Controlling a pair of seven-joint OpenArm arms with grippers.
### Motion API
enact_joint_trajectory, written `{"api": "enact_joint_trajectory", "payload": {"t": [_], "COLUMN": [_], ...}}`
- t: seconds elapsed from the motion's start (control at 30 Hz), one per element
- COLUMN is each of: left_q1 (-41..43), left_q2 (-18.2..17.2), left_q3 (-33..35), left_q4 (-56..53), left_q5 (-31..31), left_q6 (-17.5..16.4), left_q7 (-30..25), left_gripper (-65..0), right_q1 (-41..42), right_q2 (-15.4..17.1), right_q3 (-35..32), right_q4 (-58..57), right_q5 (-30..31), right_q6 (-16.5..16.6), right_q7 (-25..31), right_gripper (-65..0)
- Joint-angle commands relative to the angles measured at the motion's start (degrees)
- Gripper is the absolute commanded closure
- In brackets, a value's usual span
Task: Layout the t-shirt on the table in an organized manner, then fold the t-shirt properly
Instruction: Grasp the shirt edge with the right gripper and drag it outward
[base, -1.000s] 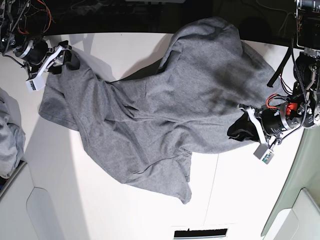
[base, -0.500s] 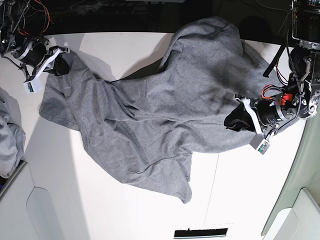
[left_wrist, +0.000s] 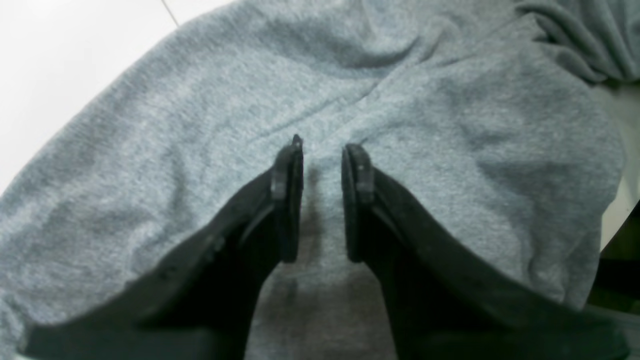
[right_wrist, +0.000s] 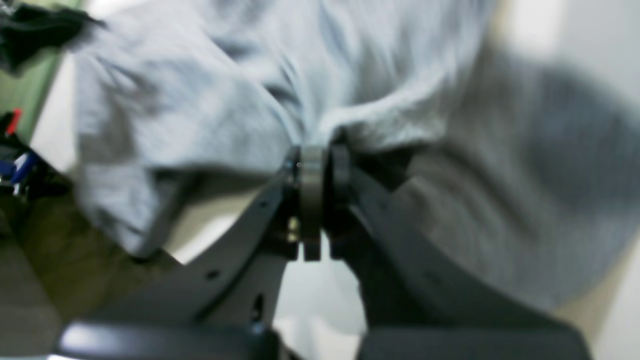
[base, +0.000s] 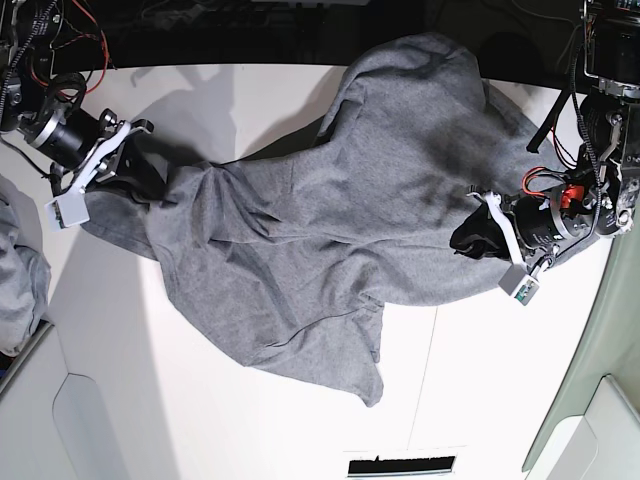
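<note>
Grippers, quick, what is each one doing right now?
Left gripper: open, fingers slightly apart over the heather-grey cotton t-shirt, gripping nothing.
Right gripper: shut on the t-shirt, a bunched fold pinched between its fingers.

Right gripper (base: 140, 165) grasped t-shirt (base: 330, 230) corner

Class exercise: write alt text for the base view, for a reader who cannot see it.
A rumpled grey t-shirt sprawls across a white table, seen from above. The right gripper pinches the shirt's corner at one end, while the left gripper hovers over the cloth at the other.
</note>
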Motion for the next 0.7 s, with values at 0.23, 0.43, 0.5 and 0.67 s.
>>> {"api": "enact_joint_trajectory", "payload": {"t": [0.23, 0.43, 0.5, 0.67], "left_q1": [-0.94, -0.96, -0.94, -0.96], "left_q2": [-1.18, -2.12, -2.05, -2.03], "left_q3": [-0.35, -0.35, -0.35, -0.35], "left_q4": [0.79, 0.81, 0.79, 0.68], "left_q5": [2.19, 2.21, 2.29, 2.32], "left_q6": [-0.28, -0.26, -0.28, -0.28], "left_q7": [-1.09, -2.58, -3.02, -4.61], "left_gripper": [-16.6, -16.6, -16.6, -16.6], "right_q1": [4.9, 7.58, 9.2, 17.07], "right_q2": [-2.4, -6.21, -6.8, -6.95], "right_q3": [0.31, 0.26, 0.26, 0.15], "right_q4": [14.1, 18.25, 18.45, 12.85], "right_q5": [2.03, 2.21, -0.17, -9.53], "right_q6": [0.52, 0.55, 0.55, 0.44], "right_q7": [1.33, 1.9, 3.26, 4.85], "right_gripper": [0.0, 0.0, 0.0, 0.0]}}
